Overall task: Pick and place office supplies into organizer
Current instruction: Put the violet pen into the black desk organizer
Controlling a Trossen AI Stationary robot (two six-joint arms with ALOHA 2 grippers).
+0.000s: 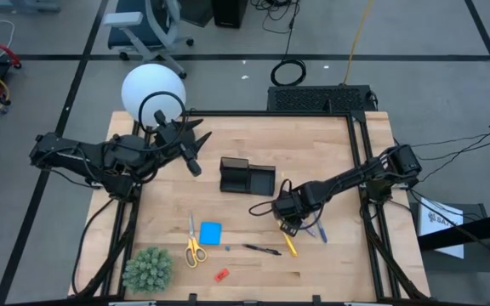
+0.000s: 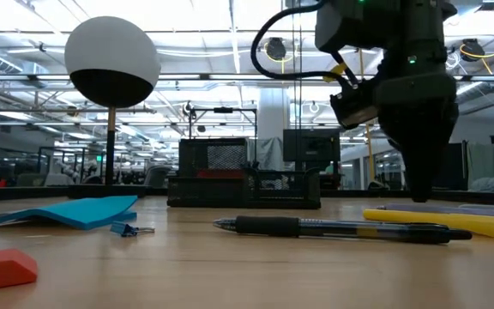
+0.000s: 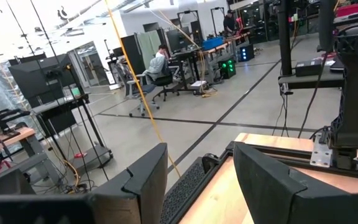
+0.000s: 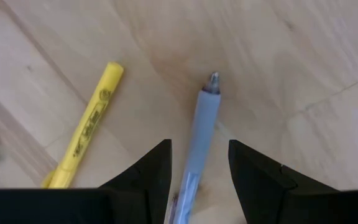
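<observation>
Right wrist view looks straight down on the wooden table (image 4: 303, 56), where a bluish-purple pen (image 4: 201, 134) lies between the two dark fingers of the right claw (image 4: 199, 171). The fingers stand apart, one on each side of the pen's barrel, with nothing grasped. The pen's long axis runs straight forward from the claw, its tip pointing away, so the fingers sit across the barrel rather than along it. My judgement is that this crosswise alignment is what the coming grasp depends on: a short drop and a squeeze should catch the barrel.

A yellow pen (image 4: 86, 127) lies just beside the purple one, slanted, outside the fingers.

High view shows the right claw (image 1: 287, 214) low over the table, with the bluish-purple pen (image 1: 318, 230) and yellow pen (image 1: 289, 245) beside it. The black organizer (image 1: 247, 177) stands nearby, farther back on the table and toward the left arm's side. The right arm is clearly the nearer one to these pens.

The left claw (image 1: 196, 160) waits raised at the table's back left, fingers apart and empty, pointing out toward the room.
</observation>
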